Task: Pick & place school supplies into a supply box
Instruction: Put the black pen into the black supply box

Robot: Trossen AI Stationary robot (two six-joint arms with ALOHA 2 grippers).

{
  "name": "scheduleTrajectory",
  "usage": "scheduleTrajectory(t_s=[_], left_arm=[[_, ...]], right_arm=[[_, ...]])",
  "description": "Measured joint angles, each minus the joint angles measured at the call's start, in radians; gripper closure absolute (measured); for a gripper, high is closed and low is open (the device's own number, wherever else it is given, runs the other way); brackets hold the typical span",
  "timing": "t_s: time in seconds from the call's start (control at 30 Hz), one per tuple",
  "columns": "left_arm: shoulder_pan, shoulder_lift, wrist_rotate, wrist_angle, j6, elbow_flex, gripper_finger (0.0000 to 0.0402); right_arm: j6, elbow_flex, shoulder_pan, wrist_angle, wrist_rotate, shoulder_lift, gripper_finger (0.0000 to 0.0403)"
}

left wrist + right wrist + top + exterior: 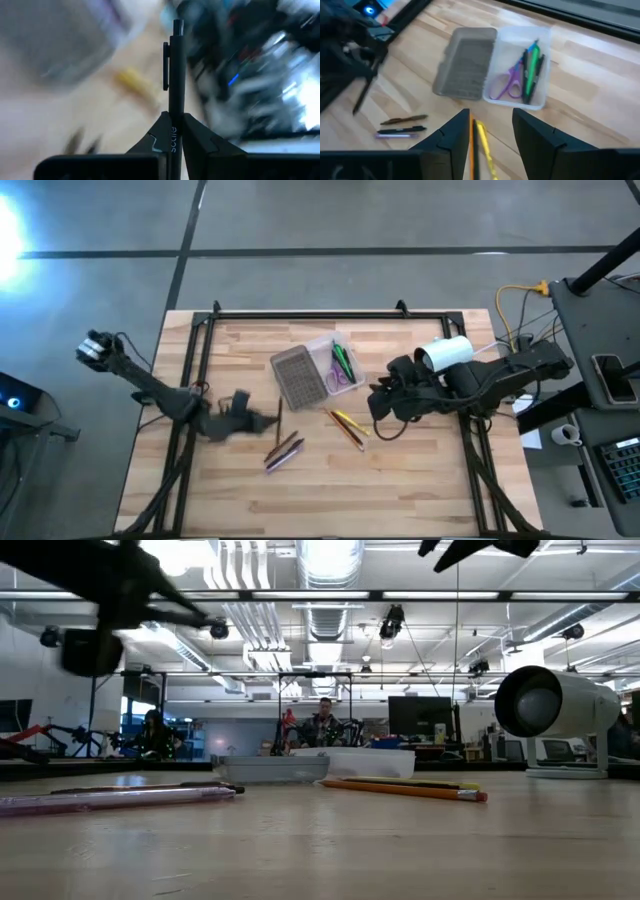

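Wooden table (420,490) front edge bare

Open clear supply box (318,370) holds purple scissors (506,86) and green pens (532,62); a yellow and an orange pencil lie beside it.

Two dark jointed arms; black angular fingers (535,137); white cylinder on the table.

An orange pencil (405,788) lies on the table (330,850) before the supply box (320,764).
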Motion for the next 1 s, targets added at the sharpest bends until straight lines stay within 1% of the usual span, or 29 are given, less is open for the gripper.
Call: scheduleTrajectory(t_s=[0.07, 0.17, 0.3, 0.4, 0.5, 0.67, 0.73, 0.87, 1.0], left_arm=[[0.116, 0.003, 0.034, 0.180, 0.070, -0.039, 0.0393], [0.298, 0.042, 0.120, 0.324, 0.111, -0.053, 0.0393], [0.503, 0.153, 0.318, 0.330, 0.136, 0.027, 0.0393], [0.601, 0.276, 0.394, 0.327, 0.156, 0.130, 0.0393], [0.674, 0.411, 0.454, 0.300, 0.160, 0.248, 0.0389], [0.753, 0.619, 0.559, 0.112, 0.155, 0.422, 0.0379], [0.771, 0.684, 0.581, 0.109, 0.152, 0.468, 0.0380], [0.794, 0.754, 0.587, 0.121, 0.129, 0.554, 0.0373], [0.819, 0.765, 0.585, 0.025, 0.192, 0.616, 0.0345]], right_arm=[[0.011, -0.002, 0.004, -0.026, -0.002, -0.002, 0.0262], [0.012, -0.004, 0.011, -0.030, -0.005, 0.001, 0.0262], [0.014, -0.004, 0.017, -0.031, -0.008, 0.012, 0.0262], [0.027, -0.004, 0.017, -0.031, -0.008, 0.013, 0.0262], [0.072, -0.005, 0.017, -0.047, -0.008, 0.012, 0.0262], [0.135, -0.005, 0.018, -0.105, -0.006, 0.006, 0.0262], [0.137, -0.005, 0.019, -0.107, -0.006, 0.006, 0.0262], [0.160, -0.005, 0.031, -0.107, -0.006, 0.006, 0.0262], [0.183, -0.005, 0.045, -0.107, -0.006, 0.006, 0.0261]])
